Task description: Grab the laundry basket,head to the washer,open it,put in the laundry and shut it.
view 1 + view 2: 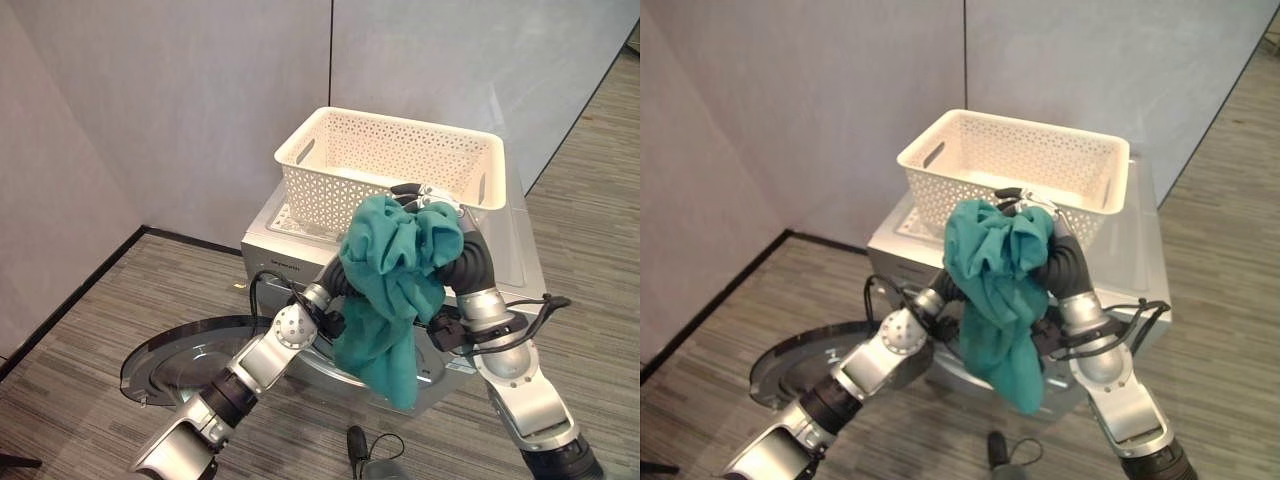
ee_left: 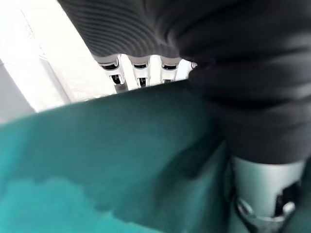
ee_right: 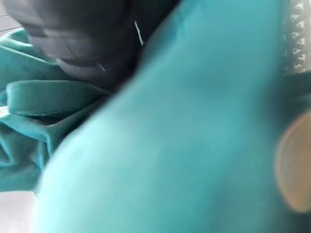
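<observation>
A white lattice laundry basket stands on top of the silver washer. The washer's round door hangs open low at the left. In front of the basket a teal cloth hangs in a bunch over the washer's front. My right hand is at the top of the bunch, fingers curled on the cloth. My left arm reaches in from the lower left, and my left hand goes in behind the cloth, hidden by it. The cloth lies right against the right wrist camera.
Grey partition walls close in behind and to the left of the washer. Striped grey floor lies open at the left, and more at the right.
</observation>
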Robot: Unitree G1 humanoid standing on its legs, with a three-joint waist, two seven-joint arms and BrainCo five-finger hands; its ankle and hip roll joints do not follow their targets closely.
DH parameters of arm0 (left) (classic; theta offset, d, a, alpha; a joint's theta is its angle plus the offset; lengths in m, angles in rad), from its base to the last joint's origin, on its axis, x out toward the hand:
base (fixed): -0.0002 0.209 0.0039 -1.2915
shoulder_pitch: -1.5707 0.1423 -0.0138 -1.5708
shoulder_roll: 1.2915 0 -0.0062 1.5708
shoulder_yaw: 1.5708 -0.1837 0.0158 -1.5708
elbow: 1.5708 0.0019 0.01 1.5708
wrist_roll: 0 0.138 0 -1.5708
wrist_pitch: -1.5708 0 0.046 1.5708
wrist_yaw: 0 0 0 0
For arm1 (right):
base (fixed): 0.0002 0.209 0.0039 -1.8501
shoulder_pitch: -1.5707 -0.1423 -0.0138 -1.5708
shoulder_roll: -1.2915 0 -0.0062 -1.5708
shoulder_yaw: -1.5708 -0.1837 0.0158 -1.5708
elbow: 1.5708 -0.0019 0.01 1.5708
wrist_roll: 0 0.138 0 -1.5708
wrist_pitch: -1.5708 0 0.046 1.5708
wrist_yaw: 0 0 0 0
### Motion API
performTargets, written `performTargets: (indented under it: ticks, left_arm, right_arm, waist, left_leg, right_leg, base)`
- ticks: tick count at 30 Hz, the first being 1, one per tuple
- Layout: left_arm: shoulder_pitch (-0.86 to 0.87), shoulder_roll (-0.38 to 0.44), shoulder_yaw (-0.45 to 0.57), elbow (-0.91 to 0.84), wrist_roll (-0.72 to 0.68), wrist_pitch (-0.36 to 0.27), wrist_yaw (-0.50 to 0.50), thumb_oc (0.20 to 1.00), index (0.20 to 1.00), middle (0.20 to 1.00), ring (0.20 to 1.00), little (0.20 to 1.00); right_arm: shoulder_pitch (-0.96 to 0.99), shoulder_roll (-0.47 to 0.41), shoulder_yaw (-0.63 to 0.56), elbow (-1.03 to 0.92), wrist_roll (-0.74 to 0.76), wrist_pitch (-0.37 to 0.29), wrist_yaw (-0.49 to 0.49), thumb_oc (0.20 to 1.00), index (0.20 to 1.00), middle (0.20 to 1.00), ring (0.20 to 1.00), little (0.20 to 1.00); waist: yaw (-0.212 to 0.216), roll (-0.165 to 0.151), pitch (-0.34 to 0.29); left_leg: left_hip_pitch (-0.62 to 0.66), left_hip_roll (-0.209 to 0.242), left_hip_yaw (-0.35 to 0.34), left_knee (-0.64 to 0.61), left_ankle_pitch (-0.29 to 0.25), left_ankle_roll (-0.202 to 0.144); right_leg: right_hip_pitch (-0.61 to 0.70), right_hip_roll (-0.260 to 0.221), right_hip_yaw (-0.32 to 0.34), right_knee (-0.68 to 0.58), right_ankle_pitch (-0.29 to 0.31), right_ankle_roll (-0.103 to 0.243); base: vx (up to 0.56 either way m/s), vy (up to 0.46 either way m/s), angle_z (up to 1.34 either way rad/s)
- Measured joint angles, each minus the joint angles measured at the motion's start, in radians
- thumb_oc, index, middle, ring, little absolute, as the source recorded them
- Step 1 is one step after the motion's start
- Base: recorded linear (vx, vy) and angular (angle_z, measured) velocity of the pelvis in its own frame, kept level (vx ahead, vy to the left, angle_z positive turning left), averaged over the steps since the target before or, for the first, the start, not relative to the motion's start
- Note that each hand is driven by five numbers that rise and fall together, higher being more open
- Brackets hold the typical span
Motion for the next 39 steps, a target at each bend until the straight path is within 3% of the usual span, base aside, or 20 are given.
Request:
performTargets:
  ticks: [10,17,24,30,36,39]
  left_arm:
    - [-0.012,-0.068,-0.031,0.118,0.075,0.006,0.063,1.000,1.000,1.000,1.000,1.000]
    - [-0.077,-0.036,-0.030,0.152,0.259,0.008,0.149,1.000,1.000,1.000,1.000,1.000]
    - [-0.068,-0.017,-0.018,0.151,0.304,0.027,0.186,1.000,1.000,1.000,1.000,1.000]
    - [0.024,-0.072,0.015,0.128,0.082,0.038,0.149,1.000,1.000,1.000,1.000,1.000]
    - [0.047,-0.059,0.020,0.049,-0.214,0.048,0.056,1.000,1.000,1.000,1.000,1.000]
    - [0.047,-0.058,0.019,0.036,-0.297,0.053,0.032,1.000,1.000,1.000,1.000,1.000]
  right_arm:
    - [-0.001,0.001,0.019,0.000,0.039,0.000,-0.003,0.200,0.200,0.200,0.200,0.200]
    - [-0.003,0.001,0.046,0.000,0.039,0.000,-0.008,0.200,0.200,0.200,0.200,0.200]
    - [-0.003,0.000,0.051,0.003,0.039,0.000,-0.009,0.200,0.200,0.200,0.200,0.200]
    - [-0.001,0.004,0.038,0.003,0.039,0.001,-0.009,0.200,0.200,0.200,0.200,0.200]
    - [-0.001,0.014,0.029,0.002,0.039,0.007,-0.012,0.200,0.200,0.200,0.200,0.200]
    - [-0.001,0.016,0.026,0.002,0.040,0.009,-0.012,0.200,0.200,0.200,0.200,0.200]
  waist:
    - [-0.003,-0.001,0.000]
    - [-0.006,-0.002,0.001]
    - [0.005,-0.015,0.009]
    - [0.010,-0.020,0.012]
    - [0.018,-0.020,0.012]
    - [0.017,-0.020,0.012]
  left_leg:
    - [-0.009,0.000,0.008,0.000,0.000,0.000]
    - [-0.010,0.001,0.008,0.000,0.000,0.000]
    - [-0.010,0.001,0.008,0.000,0.000,0.000]
    - [-0.010,0.001,0.007,0.000,0.000,0.000]
    - [-0.011,0.001,0.004,0.000,0.000,0.000]
    - [-0.011,0.001,0.001,-0.001,0.000,0.000]
  right_leg:
    - [-0.011,0.002,0.005,0.000,0.000,0.000]
    - [-0.012,0.003,0.005,0.000,0.001,0.000]
    - [-0.013,0.003,0.005,0.000,0.001,0.000]
    - [-0.013,0.002,0.003,0.000,0.001,0.000]
    - [-0.011,0.001,0.000,0.000,0.001,-0.001]
    - [-0.011,0.001,-0.001,0.000,0.000,-0.001]
  base:
    - [0.00,-0.003,-0.02]
    - [0.00,0.000,0.00]
    - [0.00,0.000,0.00]
    - [0.00,0.000,0.00]
    - [0.00,0.000,0.00]
    - [0.00,0.000,0.00]
